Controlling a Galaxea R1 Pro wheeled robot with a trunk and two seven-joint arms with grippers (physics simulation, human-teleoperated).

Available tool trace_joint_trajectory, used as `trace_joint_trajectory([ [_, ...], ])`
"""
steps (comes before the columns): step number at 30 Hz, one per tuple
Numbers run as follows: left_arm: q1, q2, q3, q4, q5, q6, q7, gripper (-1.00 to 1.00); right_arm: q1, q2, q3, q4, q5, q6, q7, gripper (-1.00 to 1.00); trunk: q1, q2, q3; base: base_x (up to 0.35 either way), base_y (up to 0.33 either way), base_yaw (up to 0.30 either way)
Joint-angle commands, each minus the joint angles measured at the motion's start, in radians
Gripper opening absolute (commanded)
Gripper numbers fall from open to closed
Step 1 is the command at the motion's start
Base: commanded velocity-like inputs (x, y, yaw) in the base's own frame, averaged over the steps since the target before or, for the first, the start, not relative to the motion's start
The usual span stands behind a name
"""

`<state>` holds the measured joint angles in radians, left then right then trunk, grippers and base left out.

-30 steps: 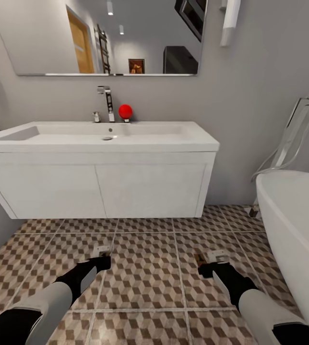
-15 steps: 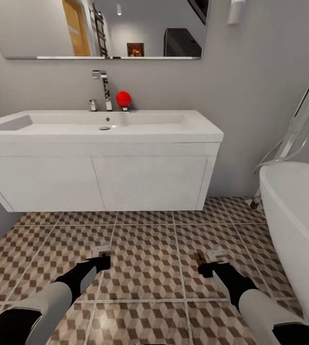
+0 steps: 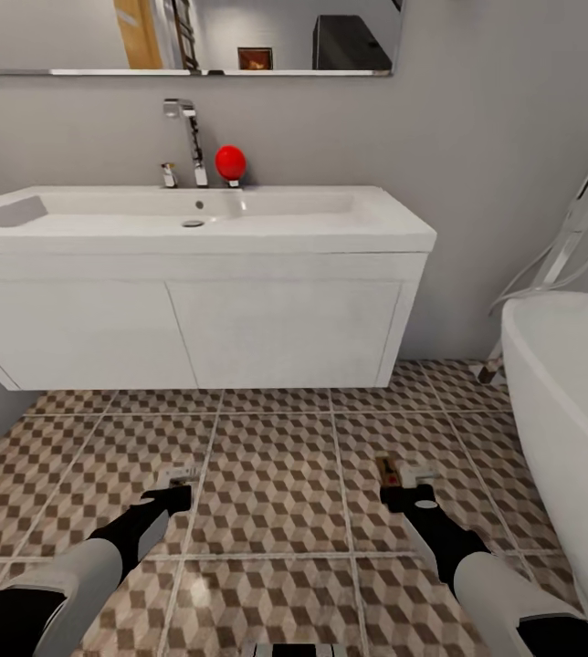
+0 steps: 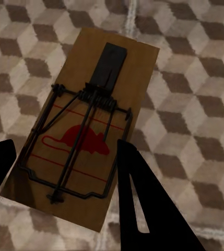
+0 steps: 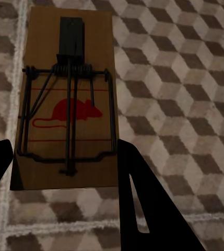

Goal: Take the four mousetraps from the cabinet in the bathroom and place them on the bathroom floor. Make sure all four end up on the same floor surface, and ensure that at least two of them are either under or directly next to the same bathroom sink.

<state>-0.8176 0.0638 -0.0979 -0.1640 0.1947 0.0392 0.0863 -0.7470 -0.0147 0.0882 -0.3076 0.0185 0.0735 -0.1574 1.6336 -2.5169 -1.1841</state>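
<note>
In the head view, the mousetrap [image 3: 181, 475] at the left claw [image 3: 173, 494] is too small to make out, and the one at the right claw [image 3: 411, 490] shows only a brown sliver and a whitish part. The sink [image 3: 194, 283] is cut off at the picture's left edge, the bathtub [image 3: 568, 411] at its right. The mirror [image 3: 184, 36] is cropped at the top. In both wrist views the dark fingers [image 4: 143, 198] leave the traps' near corners in view.
</note>
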Motion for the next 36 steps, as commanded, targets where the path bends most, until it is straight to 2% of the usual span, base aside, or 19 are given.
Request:
trace_joint_trajectory([
  [1,0.000,0.001,-0.009,-0.002,0.010,-0.002,0.011,-1.00,0.000,-0.001,0.008,-0.001,0.001,0.004,-0.007,-1.00,0.000,-0.001,-0.005,0.000,0.000,0.000],
  [12,0.000,0.000,-0.009,-0.002,0.011,-0.017,0.024,-1.00,0.000,-0.001,0.009,-0.001,0.000,-0.001,-0.007,-1.00,0.005,-0.003,-0.047,0.000,0.000,0.000],
  [18,0.000,0.001,-0.009,0.006,0.011,-0.066,0.024,-1.00,0.000,-0.002,0.010,-0.001,0.005,-0.002,-0.007,-1.00,0.008,-0.005,-0.070,0.000,0.000,0.000],
  [22,0.000,0.001,-0.009,0.009,0.011,-0.072,0.024,-1.00,0.000,-0.002,0.012,-0.001,0.012,-0.003,-0.006,-1.00,0.010,-0.005,-0.086,0.000,0.000,0.000],
  [36,0.000,-0.001,-0.009,0.011,0.008,-0.074,0.017,-1.00,0.000,0.002,0.010,-0.002,0.004,0.001,-0.021,-1.00,0.010,-0.005,-0.086,0.000,0.000,0.006],
])
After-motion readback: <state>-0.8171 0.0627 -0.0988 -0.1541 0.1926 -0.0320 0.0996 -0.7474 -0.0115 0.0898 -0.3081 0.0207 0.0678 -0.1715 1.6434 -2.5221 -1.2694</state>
